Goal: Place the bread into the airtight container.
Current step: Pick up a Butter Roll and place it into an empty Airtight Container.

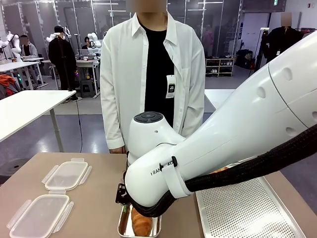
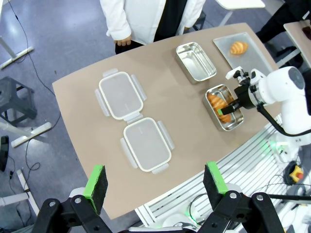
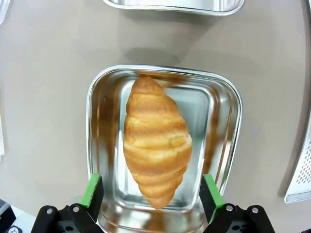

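The right gripper (image 3: 151, 194) held its fingers apart, flanking the near tip of the croissant (image 3: 156, 141). It lay in the steel container (image 3: 97, 145), long axis running straight ahead between them. The left gripper (image 2: 155, 182), also spread, hung far off.

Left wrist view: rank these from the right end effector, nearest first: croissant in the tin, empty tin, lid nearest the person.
1. Croissant: in the tin, right under the right end effector.
2. Empty tin: next one along, toward the table's far side.
3. Lid: across the table, on the robot's left.
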You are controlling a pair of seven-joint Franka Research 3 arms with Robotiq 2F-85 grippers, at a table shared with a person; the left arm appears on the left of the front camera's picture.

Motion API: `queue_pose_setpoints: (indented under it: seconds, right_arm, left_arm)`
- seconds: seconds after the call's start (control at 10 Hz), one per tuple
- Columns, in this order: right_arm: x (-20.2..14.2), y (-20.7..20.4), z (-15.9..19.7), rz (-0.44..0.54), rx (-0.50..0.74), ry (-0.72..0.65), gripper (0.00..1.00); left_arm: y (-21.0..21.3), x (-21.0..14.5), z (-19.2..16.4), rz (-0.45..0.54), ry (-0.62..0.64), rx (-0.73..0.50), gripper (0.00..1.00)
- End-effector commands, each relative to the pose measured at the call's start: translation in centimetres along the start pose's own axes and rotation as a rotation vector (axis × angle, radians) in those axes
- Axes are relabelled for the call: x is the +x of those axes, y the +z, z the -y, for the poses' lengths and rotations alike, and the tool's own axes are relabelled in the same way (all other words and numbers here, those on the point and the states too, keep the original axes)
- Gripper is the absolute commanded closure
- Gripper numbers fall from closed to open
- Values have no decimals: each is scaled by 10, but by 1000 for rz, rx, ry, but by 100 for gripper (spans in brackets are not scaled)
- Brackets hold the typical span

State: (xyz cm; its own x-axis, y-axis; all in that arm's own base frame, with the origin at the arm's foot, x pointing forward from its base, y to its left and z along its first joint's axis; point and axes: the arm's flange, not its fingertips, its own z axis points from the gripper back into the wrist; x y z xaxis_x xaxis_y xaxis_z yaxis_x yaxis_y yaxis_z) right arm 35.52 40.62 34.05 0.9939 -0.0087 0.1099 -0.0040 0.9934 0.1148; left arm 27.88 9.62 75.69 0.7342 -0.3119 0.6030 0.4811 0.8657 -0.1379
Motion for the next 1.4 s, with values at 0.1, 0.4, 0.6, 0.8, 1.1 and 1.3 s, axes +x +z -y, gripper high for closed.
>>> queue_pose_setpoints:
  seconds: [0.1, 0.4, 0.6, 0.8, 1.1, 1.3]
  right_arm:
    - [1, -5, -1, -1, 8, -1, 0]
    - [1, -5, -1, -1, 8, -1, 0]
    - [1, -5, -1, -1, 8, -1, 0]
    - [1, -5, -1, -1, 8, -1, 0]
    - [0, -3, 0, -6, -2, 0, 0]
    - [3, 53, 10, 31, 24, 55, 0]
  left_arm:
    - [2, 1, 0, 0, -14, 0, 0]
    - [2, 1, 0, 0, -14, 0, 0]
    - [2, 1, 0, 0, -14, 0, 0]
    - [2, 1, 0, 0, -14, 0, 0]
    - [2, 1, 0, 0, -14, 0, 0]
    - [2, 1, 0, 0, -14, 0, 0]
